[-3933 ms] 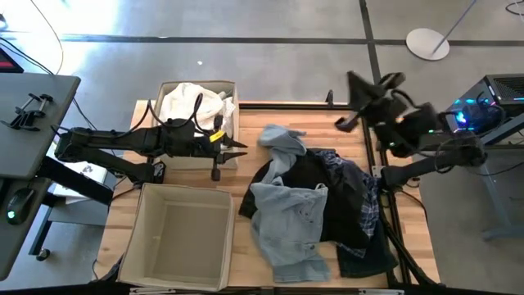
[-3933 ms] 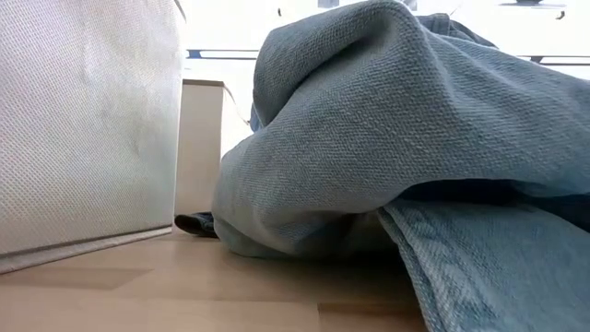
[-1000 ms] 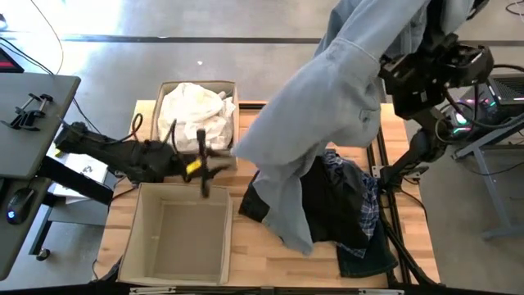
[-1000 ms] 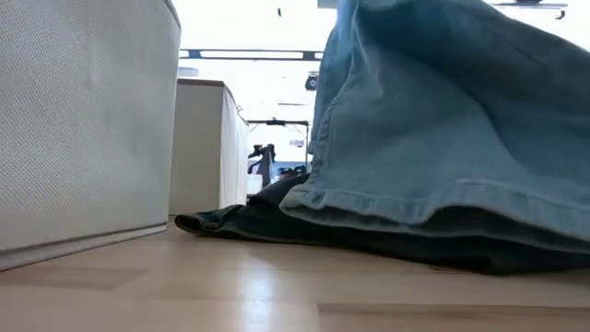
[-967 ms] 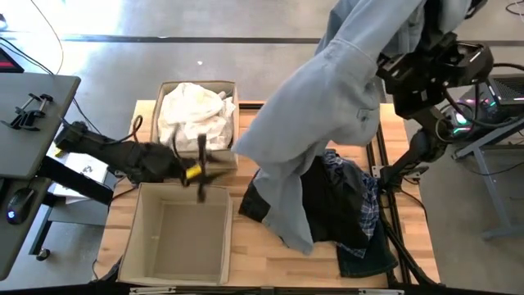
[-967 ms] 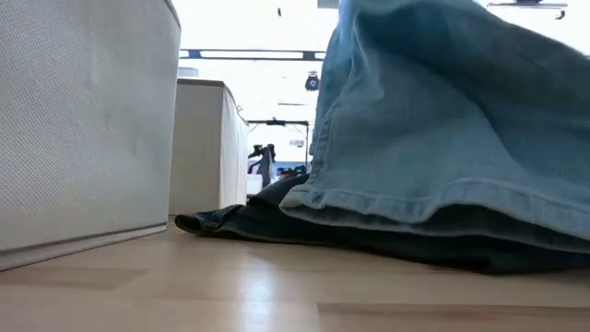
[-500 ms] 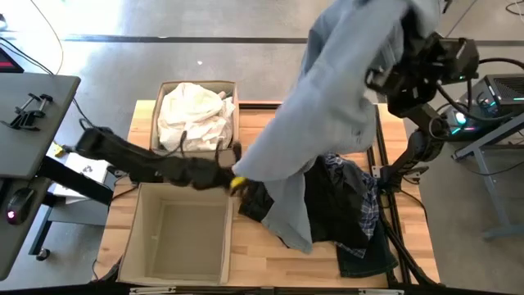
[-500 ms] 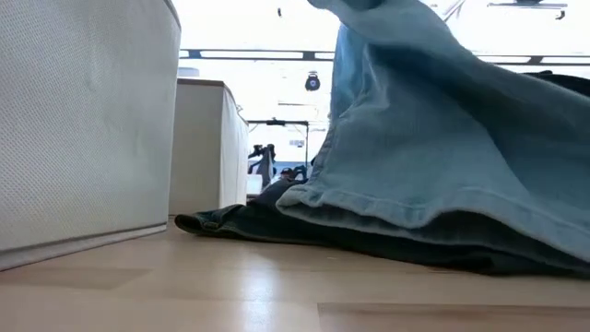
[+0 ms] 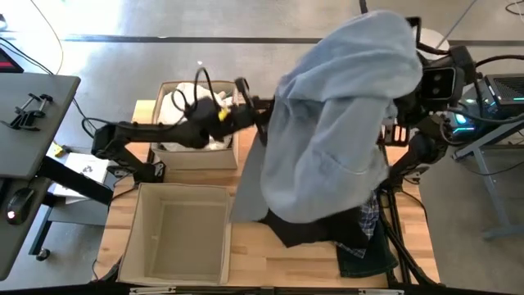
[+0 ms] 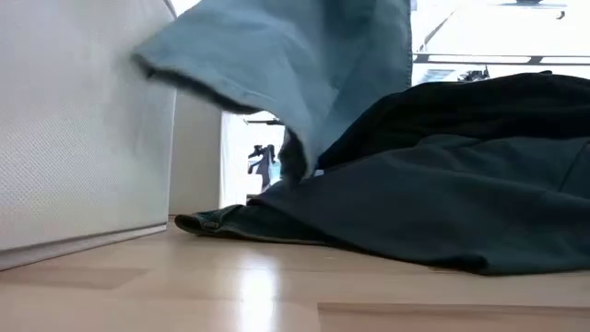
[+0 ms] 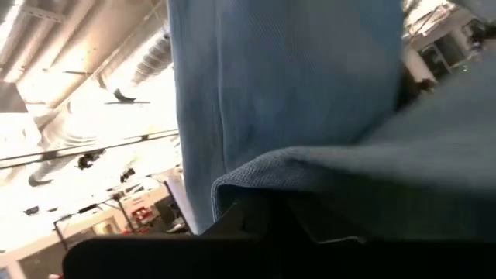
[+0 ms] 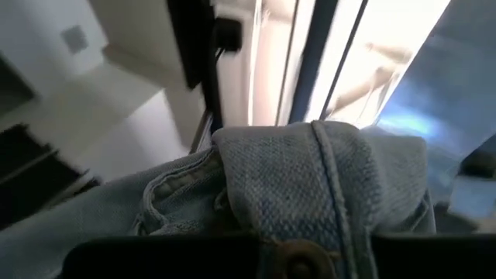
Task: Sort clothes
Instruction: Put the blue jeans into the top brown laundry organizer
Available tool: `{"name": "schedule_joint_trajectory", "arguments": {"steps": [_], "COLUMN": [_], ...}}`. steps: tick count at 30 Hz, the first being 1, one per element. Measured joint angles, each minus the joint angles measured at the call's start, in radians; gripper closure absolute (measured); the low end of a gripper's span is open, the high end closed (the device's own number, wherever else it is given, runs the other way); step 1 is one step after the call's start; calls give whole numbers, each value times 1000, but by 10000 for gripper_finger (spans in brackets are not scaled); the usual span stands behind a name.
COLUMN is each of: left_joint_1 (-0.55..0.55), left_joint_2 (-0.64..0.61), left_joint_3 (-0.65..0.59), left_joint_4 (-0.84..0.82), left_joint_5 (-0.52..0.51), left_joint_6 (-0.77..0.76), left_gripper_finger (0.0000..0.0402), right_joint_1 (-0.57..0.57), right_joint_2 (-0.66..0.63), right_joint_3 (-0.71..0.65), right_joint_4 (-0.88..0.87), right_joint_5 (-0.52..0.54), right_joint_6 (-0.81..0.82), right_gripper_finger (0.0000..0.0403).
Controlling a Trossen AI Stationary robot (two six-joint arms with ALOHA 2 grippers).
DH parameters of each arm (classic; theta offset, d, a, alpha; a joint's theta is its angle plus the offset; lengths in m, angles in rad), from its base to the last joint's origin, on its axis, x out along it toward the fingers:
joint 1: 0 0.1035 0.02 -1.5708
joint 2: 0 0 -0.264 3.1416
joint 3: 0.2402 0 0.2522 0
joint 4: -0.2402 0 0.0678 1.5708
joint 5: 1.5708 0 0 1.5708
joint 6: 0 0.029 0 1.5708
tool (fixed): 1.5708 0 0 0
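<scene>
Since half a second ago, pale blue denim jeans hang higher above the desk's right half, right gripper clamped on the waistband, left gripper's fingers unclear; lift until hems clear the dark pile.

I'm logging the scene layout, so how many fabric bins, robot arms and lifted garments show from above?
Fabric bins: 2, the far bin with white clothes and the near bin.
Robot arms: 2, left arm, right arm.
Lifted garments: 1, pale blue denim garment.
Total: 5.
</scene>
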Motion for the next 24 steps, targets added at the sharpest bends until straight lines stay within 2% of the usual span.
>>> {"name": "schedule_joint_trajectory", "arguments": {"steps": [3,8,11,15,18,21,24], "left_joint_1": [19,24,37,45,15,-17,-53], "left_joint_2": [-3,-40,-74,-72,-76,-93,-132], "left_joint_3": [79,129,131,126,82,30,-30], "left_joint_4": [-118,-441,-723,-1061,-1162,-1272,-1279], "left_joint_5": [1,-58,-75,18,44,-12,-81], "left_joint_6": [5,-19,-145,-328,-375,-412,-441], "left_gripper_finger": [399,401,401,401,401,401,401], "right_joint_1": [6,5,5,6,5,6,6], "right_joint_2": [-18,-51,-91,-142,-156,-172,-200], "right_joint_3": [0,-1,-1,0,-2,-2,1], "right_joint_4": [-131,-253,-373,-639,-770,-871,-1051], "right_joint_5": [0,25,61,209,290,305,300], "right_joint_6": [-34,-47,-62,-150,-111,-34,47], "right_gripper_finger": [394,393,393,395,397,396,391]}}
